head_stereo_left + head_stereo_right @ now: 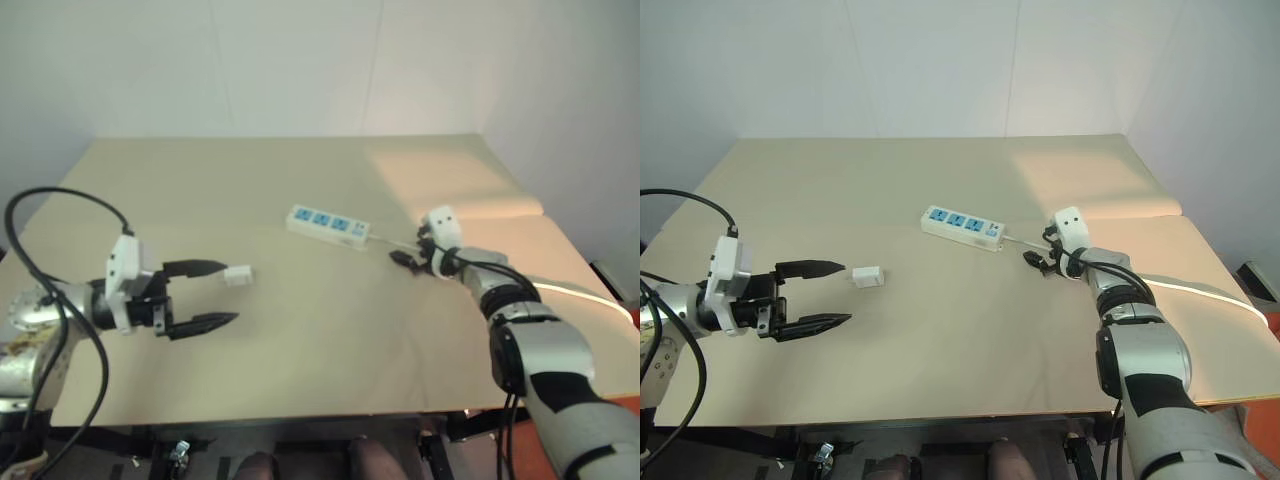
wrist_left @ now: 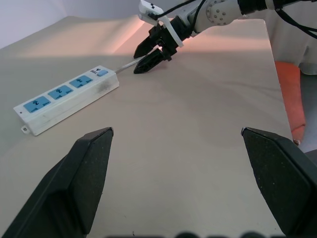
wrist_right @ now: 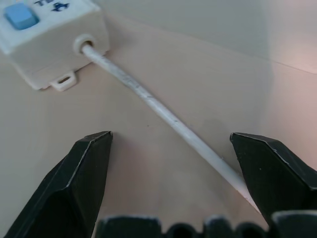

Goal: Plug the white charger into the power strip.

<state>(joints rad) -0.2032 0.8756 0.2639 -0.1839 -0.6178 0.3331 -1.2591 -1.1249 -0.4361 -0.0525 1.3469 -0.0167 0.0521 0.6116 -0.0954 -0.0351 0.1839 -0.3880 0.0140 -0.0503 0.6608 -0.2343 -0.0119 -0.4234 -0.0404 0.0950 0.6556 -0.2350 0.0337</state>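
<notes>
A wide, pale tan table (image 1: 940, 340) fills most of the scene, its surface smooth and matte. Behind it rise plain white walls (image 1: 940, 60) that meet in a corner on the right side. A patch of warmer light (image 1: 1080, 175) falls across the far right part of the tabletop. Beyond the table's right edge, an orange-red object (image 2: 290, 94) sits low down; what it is cannot be told.

Bare test room or lab, plain white walls (image 1: 940, 60), lone beige table (image 1: 970, 340) as robot workspace
</notes>
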